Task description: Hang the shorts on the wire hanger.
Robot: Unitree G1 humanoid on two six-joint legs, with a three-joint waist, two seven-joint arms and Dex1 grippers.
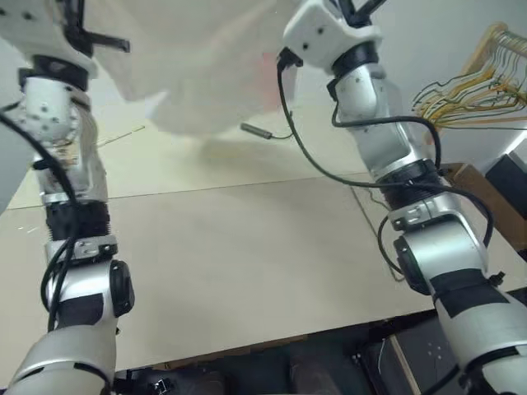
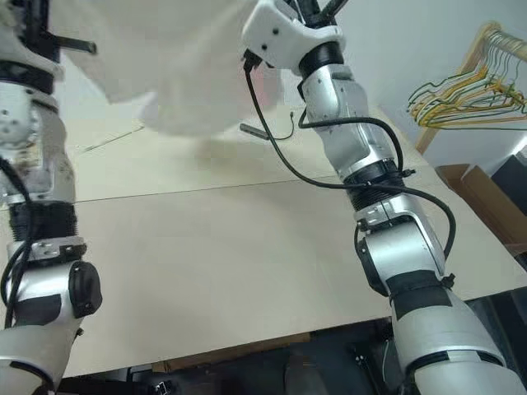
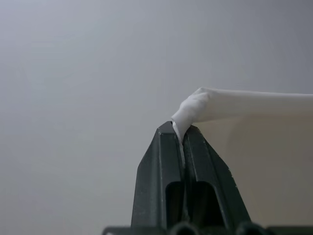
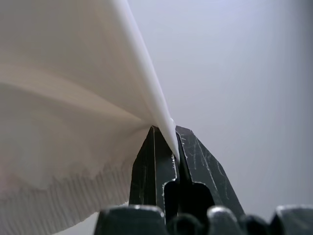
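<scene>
Two grippers hold the shorts point(image 1: 206, 74) up in the air above the pale table point(image 1: 247, 263) — the white fabric hangs spread between the raised arms, its lower edge clear of the tabletop. The left gripper point(image 3: 182, 133) is clamped tight on a bunched corner of the cloth, the pinch plain in the left wrist view. The right gripper point(image 4: 166, 134) is likewise closed on a fold of the fabric, with a gathered, ribbed band of the shorts hanging just beside its fingers. A faint pink patch shows on the cloth near the right arm. On the table under the shorts lies a small dark rod-like object point(image 1: 257, 130) with a thin wire — what it is cannot be told. A cluster of yellow and green hangers point(image 1: 482, 82) hangs off to the right, well apart from the shorts. No readable writing or brand mark shows anywhere.
</scene>
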